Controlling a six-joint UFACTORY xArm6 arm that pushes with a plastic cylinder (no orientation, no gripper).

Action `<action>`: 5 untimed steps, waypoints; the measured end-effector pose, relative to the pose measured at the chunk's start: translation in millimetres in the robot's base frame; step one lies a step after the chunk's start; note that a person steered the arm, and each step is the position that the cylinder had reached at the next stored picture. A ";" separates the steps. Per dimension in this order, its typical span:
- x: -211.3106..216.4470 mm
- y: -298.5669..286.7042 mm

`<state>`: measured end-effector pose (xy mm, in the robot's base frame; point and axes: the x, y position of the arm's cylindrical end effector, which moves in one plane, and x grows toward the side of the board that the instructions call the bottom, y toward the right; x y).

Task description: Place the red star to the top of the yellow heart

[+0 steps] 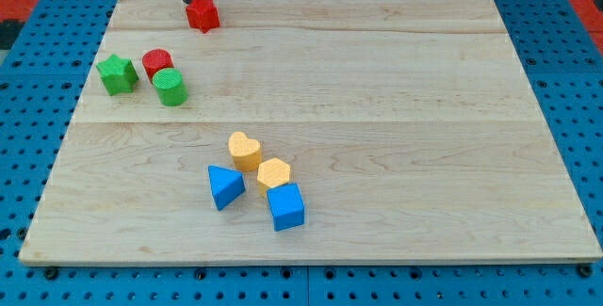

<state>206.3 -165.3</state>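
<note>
At the far left edge of the tabletop (396, 89), my tip (191, 1), a bare rod gripping nothing, touches the far-left side of the red star (203, 14). The yellow heart (245, 150) lies well apart, nearer and slightly right, so pushing toward it suits.

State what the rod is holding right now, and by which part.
Nothing is held. My tip only pushes; it sits against the upper-left side of the red star, near the view's top.
</note>
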 end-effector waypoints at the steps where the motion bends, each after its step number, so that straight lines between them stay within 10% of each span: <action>1: -1.4 0.0; 5: -8.9 -6.0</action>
<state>197.4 -171.3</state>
